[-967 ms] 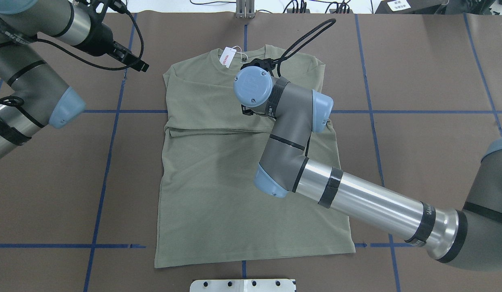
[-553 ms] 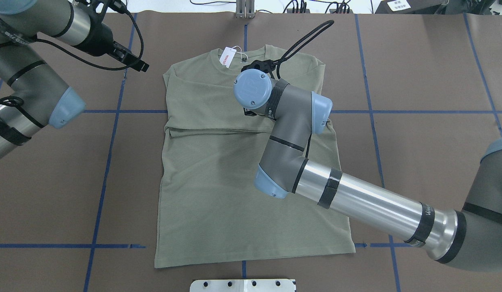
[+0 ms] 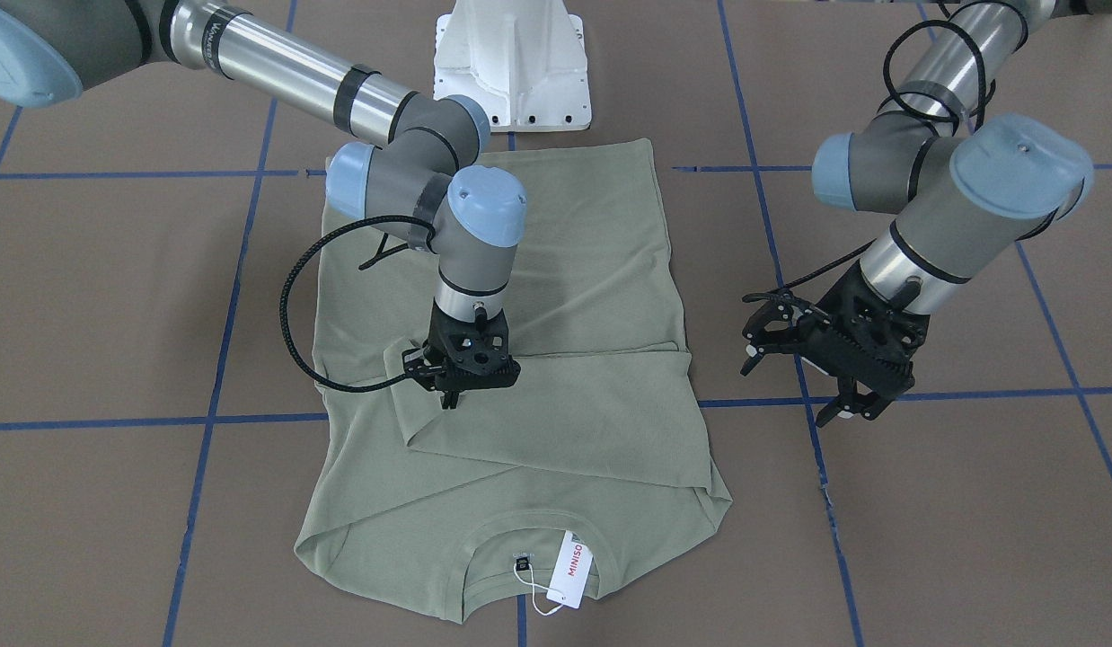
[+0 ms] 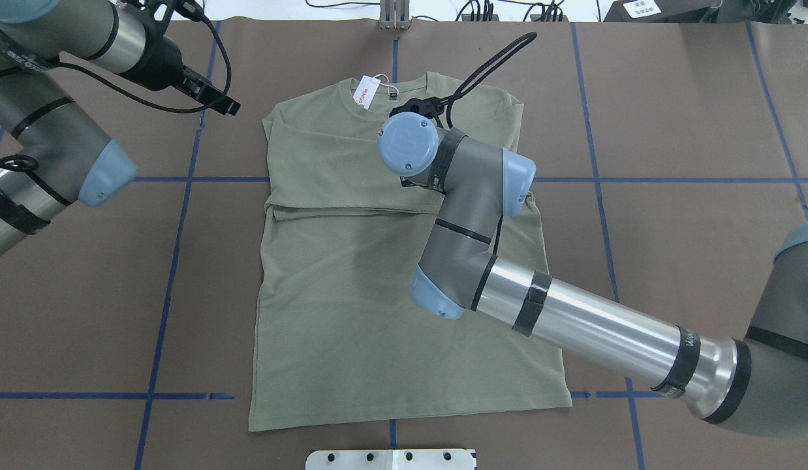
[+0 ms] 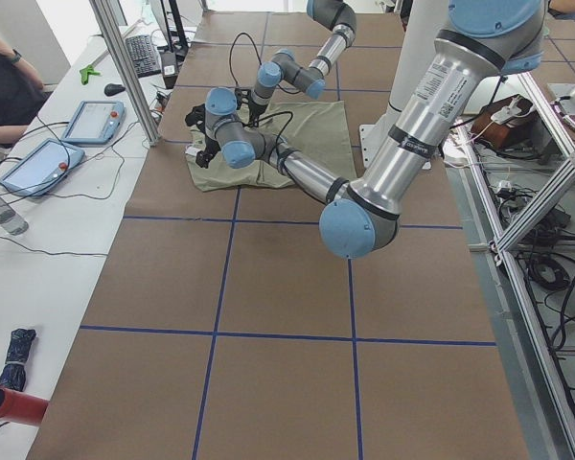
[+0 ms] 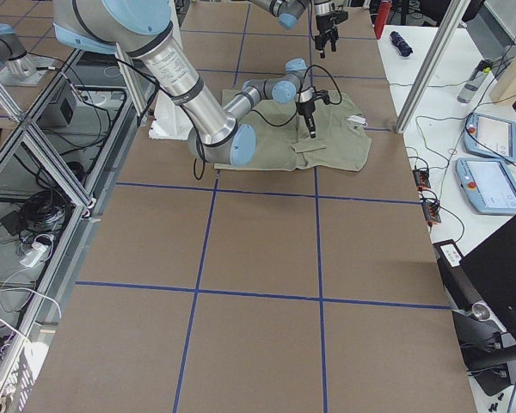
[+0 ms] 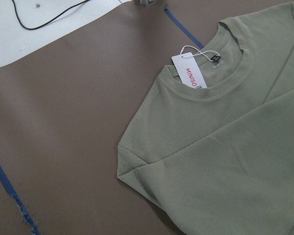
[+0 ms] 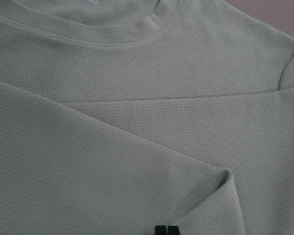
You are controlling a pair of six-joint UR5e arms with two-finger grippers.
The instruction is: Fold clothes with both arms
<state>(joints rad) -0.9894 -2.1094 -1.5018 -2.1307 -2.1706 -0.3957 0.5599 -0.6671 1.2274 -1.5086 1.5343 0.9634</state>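
Observation:
The sage-green shirt (image 4: 352,313) lies flat on the brown table, collar at the far side with a white hang tag (image 4: 365,91), both sleeves folded across the chest. My right gripper (image 3: 449,398) points down at a slant at the end of the upper folded sleeve (image 3: 556,404). Its fingertips (image 8: 166,229) are shut side by side by the cuff edge, with no cloth seen between them. In the overhead view its wrist hides it. My left gripper (image 3: 848,413) hangs open over bare table beside the shirt's shoulder (image 7: 137,166), holding nothing.
The right arm's black cable (image 3: 291,305) loops over the shirt. The white pedestal base (image 3: 511,63) stands at the hem side. Blue tape lines (image 4: 175,261) cross the table. A person sits at a side desk with tablets (image 5: 86,120).
The right wrist has shifted slightly toward the robot over the folded sleeve. The left arm and the shirt have not moved.

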